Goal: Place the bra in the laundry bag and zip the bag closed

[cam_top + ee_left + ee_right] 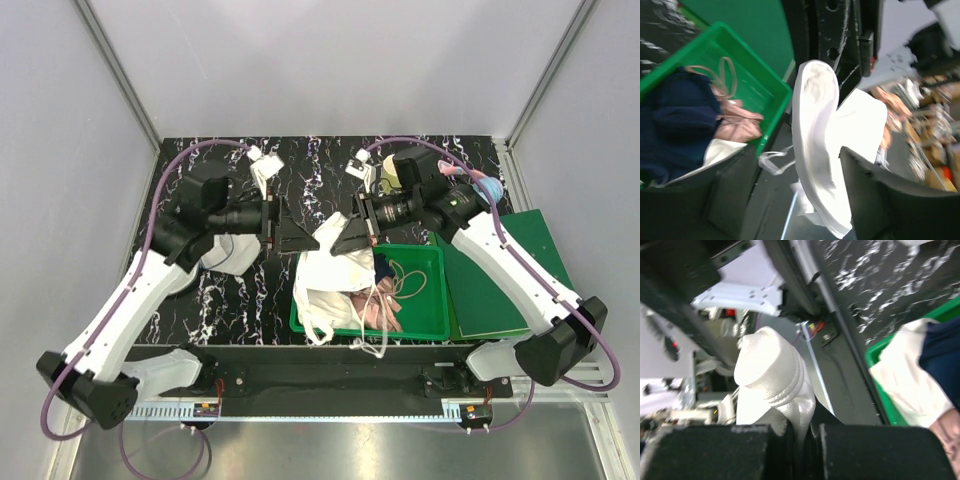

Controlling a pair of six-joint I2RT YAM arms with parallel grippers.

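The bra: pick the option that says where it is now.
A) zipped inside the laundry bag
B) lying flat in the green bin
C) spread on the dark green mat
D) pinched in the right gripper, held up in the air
D: the right wrist view shows the right gripper closed on a fold of the bra, with the cup raised in the air.

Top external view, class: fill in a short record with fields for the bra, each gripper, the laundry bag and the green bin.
bra: cream-white, held up over the green bin
right gripper: shut on the bra
left gripper: bra between its fingers, grip unclear
laundry bag: on the table, partly under the left arm, bra not in it
green bin: holds white, pink and navy clothes
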